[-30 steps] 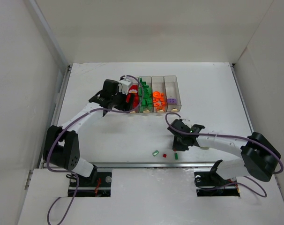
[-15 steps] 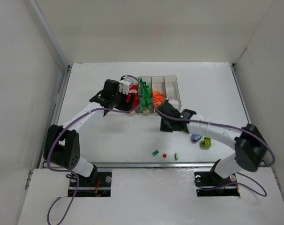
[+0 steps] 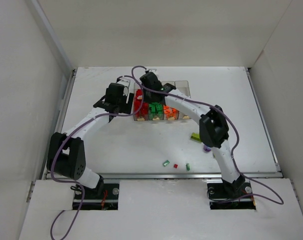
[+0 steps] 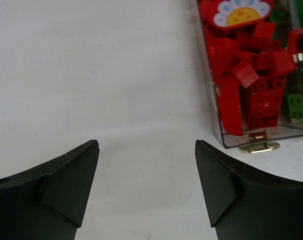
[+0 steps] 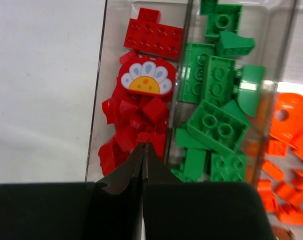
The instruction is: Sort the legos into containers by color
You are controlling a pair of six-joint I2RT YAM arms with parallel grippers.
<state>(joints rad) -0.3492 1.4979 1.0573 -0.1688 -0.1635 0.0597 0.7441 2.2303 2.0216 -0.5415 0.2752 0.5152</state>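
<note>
Left gripper (image 4: 147, 145): fingers apart, nothing between them, over bare table (image 4: 91, 75) just left of the bins (image 3: 183, 86).
Leftmost bin: red bricks (image 5: 154, 35), plus a flower-printed piece (image 5: 144, 80).
Right gripper (image 5: 143, 149): reaches across the row, fingers pressed together above the red pile. No brick shows between them; a thin one could be hidden.
Next bins: green bricks (image 5: 211, 90), then orange bits (image 5: 291, 115).
Loose on table: green piece (image 3: 166, 163), red piece (image 3: 175, 165), second green piece (image 3: 187, 167) near the front edge; lime piece (image 3: 195, 136) and purple piece (image 3: 207, 148) beside the right arm.
Step (judged): drop-off over red.
Next: part the fingers inside that bin only, then fetch the loose pieces.
</note>
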